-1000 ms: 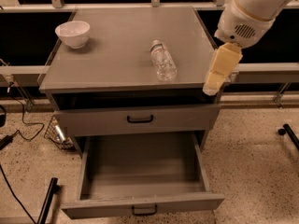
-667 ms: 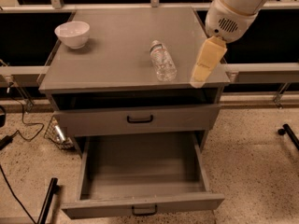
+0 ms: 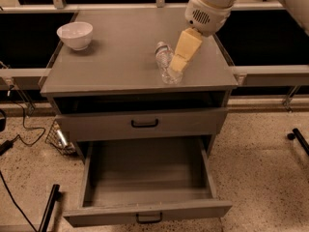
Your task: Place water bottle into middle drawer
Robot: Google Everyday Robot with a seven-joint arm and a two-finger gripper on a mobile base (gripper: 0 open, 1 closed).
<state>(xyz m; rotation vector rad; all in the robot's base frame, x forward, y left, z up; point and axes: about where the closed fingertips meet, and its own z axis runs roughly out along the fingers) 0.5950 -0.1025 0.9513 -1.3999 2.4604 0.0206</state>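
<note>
The water bottle [image 3: 164, 58] is small, clear and ribbed. It lies on its side on the grey cabinet top [image 3: 120, 57], right of centre, cap pointing away. My gripper [image 3: 177, 65], cream-coloured on a white arm, hangs over the bottle's right side, its tip overlapping the bottle's near half. The middle drawer [image 3: 145, 175] is pulled out below, showing a bare grey tray and a small black handle [image 3: 148, 219] at its front.
A white bowl [image 3: 75, 35] stands at the back left of the cabinet top. A shut drawer front [image 3: 96, 124] with a black handle sits above the open drawer. Cables and a black stand leg [image 3: 48, 209] lie on the speckled floor at left.
My gripper has moved left from beyond the cabinet's right edge to over the bottle. The bottle, bowl and drawers have not moved.
</note>
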